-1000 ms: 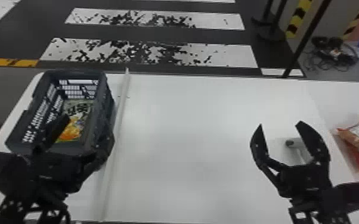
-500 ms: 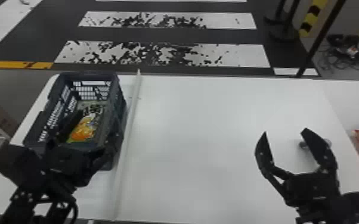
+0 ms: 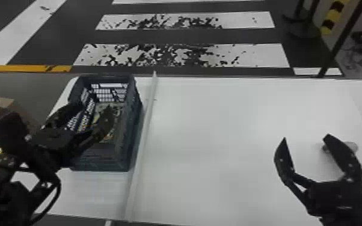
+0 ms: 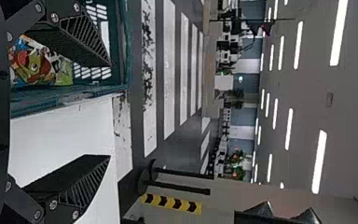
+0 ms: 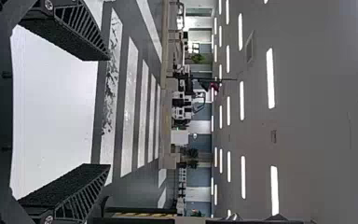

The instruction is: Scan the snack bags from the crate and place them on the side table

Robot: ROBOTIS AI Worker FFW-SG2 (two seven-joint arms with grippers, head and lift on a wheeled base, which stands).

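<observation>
My left gripper [image 3: 94, 112] stands open over the near left part of the dark crate [image 3: 129, 141], with a snack bag [image 3: 108, 136] lying inside the crate beyond its fingers. In the left wrist view, my left gripper [image 4: 109, 111] has its fingers wide apart with nothing between them, and a colourful snack bag [image 4: 35, 65] shows in the crate [image 4: 70, 93]. My right gripper [image 3: 305, 138] is open and empty above the right part of the white table [image 3: 219, 135]. The right wrist view shows my right gripper [image 5: 109, 112] with its fingers spread apart.
A pale strip [image 3: 142, 144] runs front to back along the table just right of the crate. A small round-ended object [image 3: 351, 146] is partly behind a right finger. Boxes [image 3: 1, 103] stand left of the table. A dark post [image 3: 336, 45] rises behind it.
The head view has turned left, so crate and table sit farther right in it and the red bags at the right edge have slipped out. Both grippers remain open.
</observation>
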